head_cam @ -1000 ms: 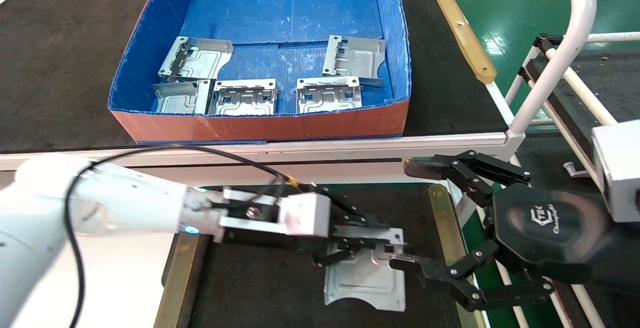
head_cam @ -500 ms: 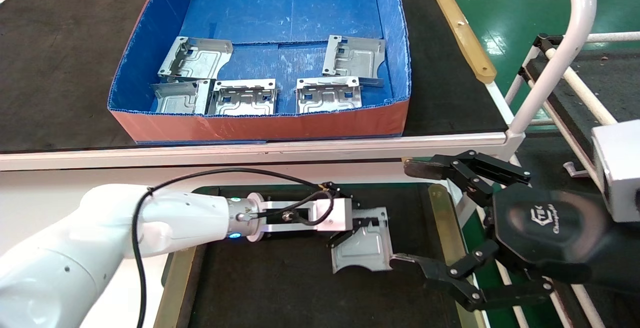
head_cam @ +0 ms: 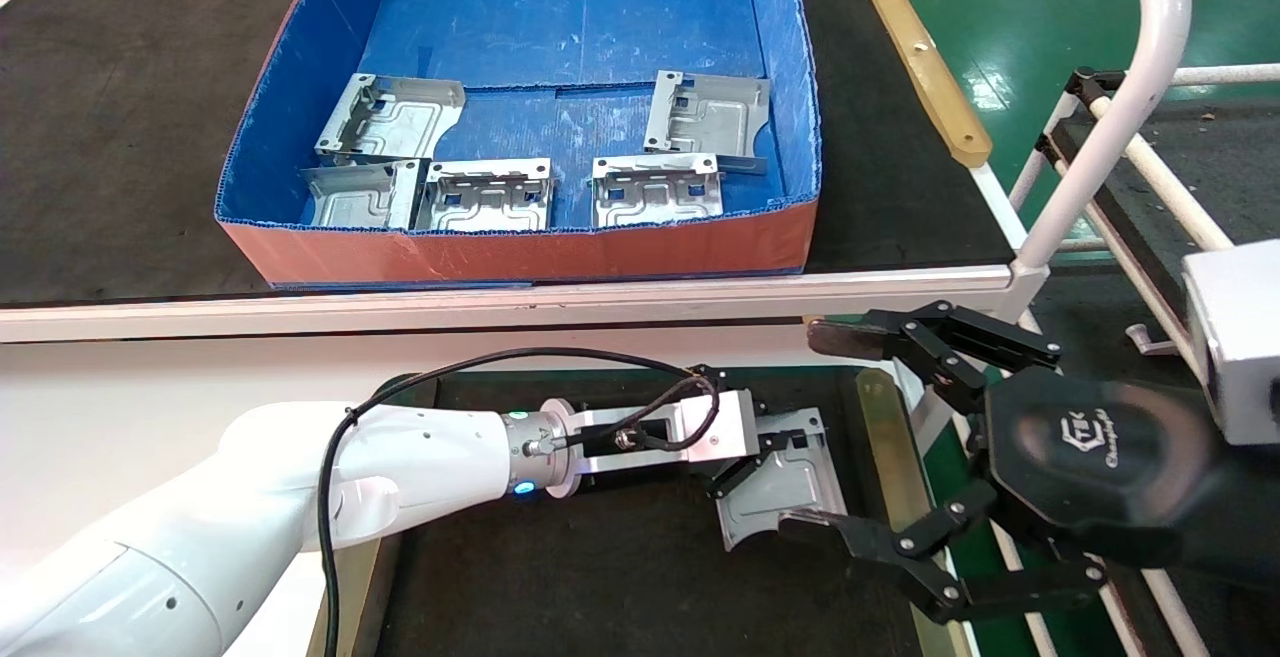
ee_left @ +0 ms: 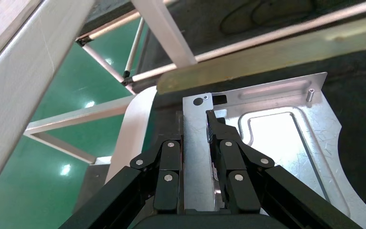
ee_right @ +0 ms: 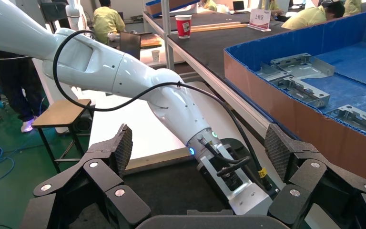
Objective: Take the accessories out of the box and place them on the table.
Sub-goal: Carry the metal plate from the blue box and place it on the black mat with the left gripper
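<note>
The blue box with an orange-red front wall stands on the upper black surface and holds several silver accessories. My left gripper is shut on the bent edge of one more accessory. It holds that accessory low over the dark table, close to the right brass strip. The left wrist view shows my fingers clamped on the accessory. My right gripper is wide open just right of it. In the right wrist view the right gripper frames the left arm, with the box to one side.
A white rail edges the large black surface under the box. A white tube frame and a wooden strip stand to the right. The table's white frame lies to the left.
My left gripper has carried the accessory to the right and a little farther from me, toward the right brass strip. The accessory has turned with it. The right arm has not moved.
</note>
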Action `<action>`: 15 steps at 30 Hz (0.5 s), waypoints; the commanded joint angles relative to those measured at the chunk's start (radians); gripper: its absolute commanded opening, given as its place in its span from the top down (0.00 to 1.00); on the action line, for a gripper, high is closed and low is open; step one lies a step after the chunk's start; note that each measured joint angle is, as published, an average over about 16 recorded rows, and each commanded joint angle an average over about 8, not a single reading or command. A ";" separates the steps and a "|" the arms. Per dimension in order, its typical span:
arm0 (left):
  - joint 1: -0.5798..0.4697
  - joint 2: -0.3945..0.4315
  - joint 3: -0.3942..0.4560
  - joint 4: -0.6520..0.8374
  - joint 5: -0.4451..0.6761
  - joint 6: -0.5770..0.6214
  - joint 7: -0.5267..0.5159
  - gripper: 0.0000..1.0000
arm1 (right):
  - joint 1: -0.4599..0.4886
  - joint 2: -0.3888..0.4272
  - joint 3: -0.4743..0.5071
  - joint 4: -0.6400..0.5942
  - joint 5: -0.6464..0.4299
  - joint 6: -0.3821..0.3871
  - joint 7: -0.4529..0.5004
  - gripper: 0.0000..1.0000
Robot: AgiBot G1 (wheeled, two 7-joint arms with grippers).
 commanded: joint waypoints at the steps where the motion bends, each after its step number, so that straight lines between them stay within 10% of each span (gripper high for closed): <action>1: 0.004 0.000 0.020 -0.009 -0.023 -0.005 -0.013 1.00 | 0.000 0.000 0.000 0.000 0.000 0.000 0.000 0.00; 15: 0.018 -0.001 0.128 -0.021 -0.134 0.011 0.027 1.00 | 0.000 0.000 0.000 0.000 0.000 0.000 0.000 0.00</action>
